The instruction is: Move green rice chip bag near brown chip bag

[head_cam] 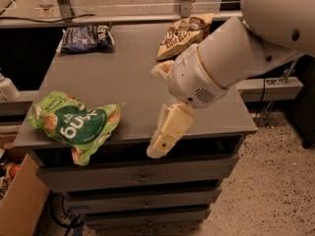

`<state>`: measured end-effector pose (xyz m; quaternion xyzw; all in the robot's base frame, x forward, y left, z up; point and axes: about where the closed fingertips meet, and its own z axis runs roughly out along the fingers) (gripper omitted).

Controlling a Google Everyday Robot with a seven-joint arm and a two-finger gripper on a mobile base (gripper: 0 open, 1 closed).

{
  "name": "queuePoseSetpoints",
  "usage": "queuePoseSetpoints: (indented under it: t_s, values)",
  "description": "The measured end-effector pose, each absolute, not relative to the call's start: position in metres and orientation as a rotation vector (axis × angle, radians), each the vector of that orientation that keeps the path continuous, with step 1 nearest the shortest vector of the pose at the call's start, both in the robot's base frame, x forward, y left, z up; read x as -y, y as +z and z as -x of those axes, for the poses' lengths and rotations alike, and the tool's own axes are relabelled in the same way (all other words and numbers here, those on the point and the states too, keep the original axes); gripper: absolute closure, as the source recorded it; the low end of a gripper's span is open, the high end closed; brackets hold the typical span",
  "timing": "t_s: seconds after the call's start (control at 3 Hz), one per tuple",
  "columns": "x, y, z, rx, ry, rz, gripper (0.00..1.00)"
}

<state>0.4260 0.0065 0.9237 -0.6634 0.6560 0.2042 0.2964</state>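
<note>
The green rice chip bag [74, 124] lies crinkled at the front left corner of the grey cabinet top [133, 77], slightly overhanging the front edge. The brown chip bag [184, 33] lies at the back right of the top, partly behind my arm. My gripper [156, 109] hangs over the front middle of the top, to the right of the green bag and apart from it. One cream finger [170, 129] points down past the front edge and the other shows near the wrist. It is open and empty.
A dark blue bag [86, 37] lies at the back left of the top. Drawers [142, 178] run below the front edge. A cardboard box [19, 200] stands on the floor at the left. My large white arm [246, 48] covers the right side.
</note>
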Motion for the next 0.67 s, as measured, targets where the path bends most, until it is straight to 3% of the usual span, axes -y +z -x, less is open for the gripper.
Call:
queuePoseSetpoints:
  t_s: [0.67]
  values:
    - [-0.075, 0.884, -0.439, -1.641, 0.631, 1.703, 0.0]
